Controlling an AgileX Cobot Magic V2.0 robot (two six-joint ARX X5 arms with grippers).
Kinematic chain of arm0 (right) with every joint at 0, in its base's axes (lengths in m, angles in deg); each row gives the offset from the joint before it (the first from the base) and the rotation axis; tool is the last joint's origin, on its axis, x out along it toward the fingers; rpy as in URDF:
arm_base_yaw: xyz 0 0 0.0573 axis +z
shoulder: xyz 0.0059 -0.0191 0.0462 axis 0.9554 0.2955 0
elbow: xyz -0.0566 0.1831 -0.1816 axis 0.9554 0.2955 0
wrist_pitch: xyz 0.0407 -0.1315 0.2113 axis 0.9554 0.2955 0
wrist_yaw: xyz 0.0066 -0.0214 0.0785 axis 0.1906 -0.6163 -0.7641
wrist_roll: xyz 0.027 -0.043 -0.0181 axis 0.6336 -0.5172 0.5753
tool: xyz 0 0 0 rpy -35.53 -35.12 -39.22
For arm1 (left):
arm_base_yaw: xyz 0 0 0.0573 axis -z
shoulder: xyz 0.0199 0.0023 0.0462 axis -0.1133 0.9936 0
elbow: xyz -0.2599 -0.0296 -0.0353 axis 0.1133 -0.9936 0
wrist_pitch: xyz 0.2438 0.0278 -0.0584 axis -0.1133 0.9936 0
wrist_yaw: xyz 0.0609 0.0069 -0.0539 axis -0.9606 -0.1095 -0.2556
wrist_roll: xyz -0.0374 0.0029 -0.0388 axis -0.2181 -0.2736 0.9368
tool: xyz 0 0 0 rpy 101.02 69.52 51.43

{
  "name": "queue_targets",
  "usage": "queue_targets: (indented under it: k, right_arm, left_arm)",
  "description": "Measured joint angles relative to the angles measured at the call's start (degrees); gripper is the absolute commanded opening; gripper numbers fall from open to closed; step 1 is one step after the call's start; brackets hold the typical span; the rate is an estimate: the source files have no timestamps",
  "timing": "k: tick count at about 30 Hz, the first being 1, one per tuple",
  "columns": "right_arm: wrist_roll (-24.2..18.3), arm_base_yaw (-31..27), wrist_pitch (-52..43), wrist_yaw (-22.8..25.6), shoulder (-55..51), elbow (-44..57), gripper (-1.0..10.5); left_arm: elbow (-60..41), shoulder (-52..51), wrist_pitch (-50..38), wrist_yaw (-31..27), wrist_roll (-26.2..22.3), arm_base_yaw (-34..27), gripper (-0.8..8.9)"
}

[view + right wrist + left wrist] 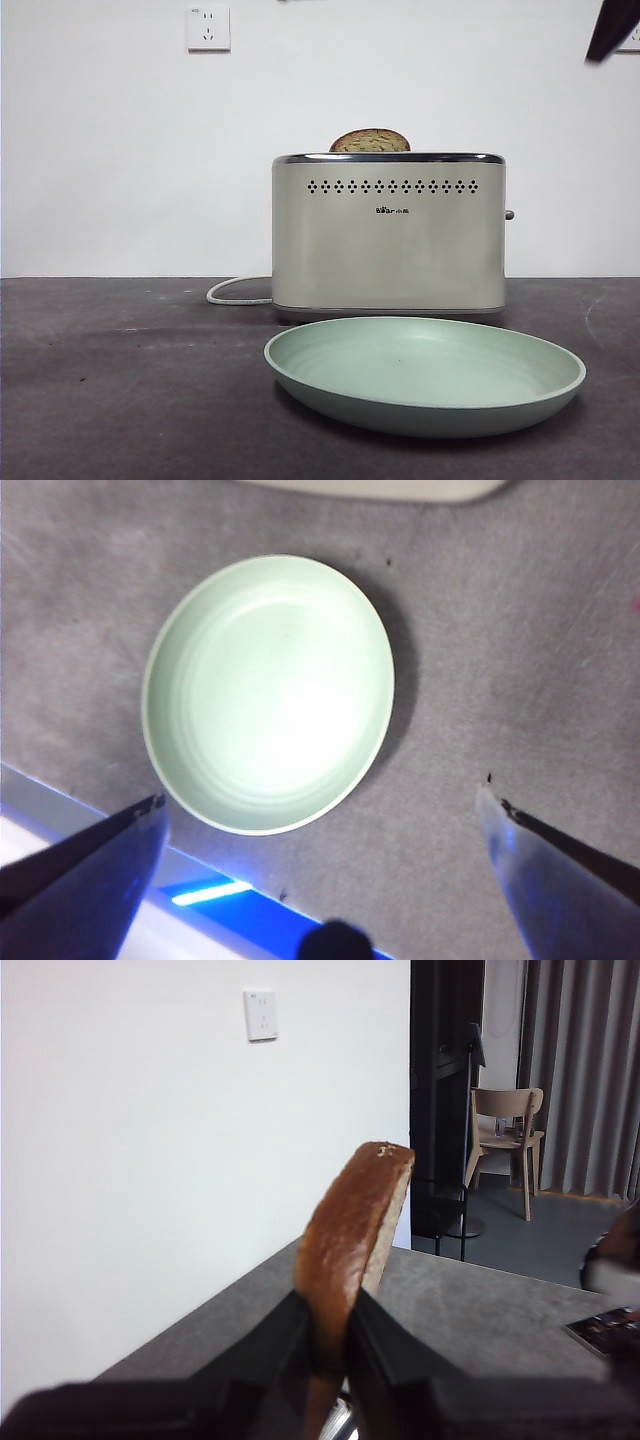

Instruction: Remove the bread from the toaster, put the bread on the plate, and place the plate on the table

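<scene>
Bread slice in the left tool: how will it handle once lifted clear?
The bread slice stands upright unsupported above the left tool, so probably fairly stiff. It is thin and pinched near one end, so it may crumble or pivot. Likely light.

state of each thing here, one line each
bread: upright, clamped in the left end effector
left end effector: shut on bread
second slice: in the toaster, top poking out
toaster: upright on the table, holds one slice
plate: empty, flat on table before the toaster
right end effector: open, to the right of the plate
</scene>
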Motion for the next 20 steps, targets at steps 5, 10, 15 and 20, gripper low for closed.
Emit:
queue_targets:
  k: [5,10,15,20]
  right_arm:
    - [0.0,0.1,-3.2,0.0,8.6,0.0,6.8]
    - [0.1,1.2,-6.6,-0.1,16.8,0.0,5.6]
    - [0.1,2.9,-9.2,-0.1,23.4,0.0,5.6]
    - [0.1,4.9,-12.4,-0.1,28.2,0.0,4.7]
  left_arm:
    - [0.0,-5.7,9.4,0.3,0.0,0.0,-0.09]
    - [0.0,-9.2,19.3,0.4,0.0,0.0,-0.09]
    - [0.0,-10.6,26.4,0.9,0.0,0.1,-0.09]
    - [0.0,-10.8,31.3,3.4,0.0,0.8,-0.09]
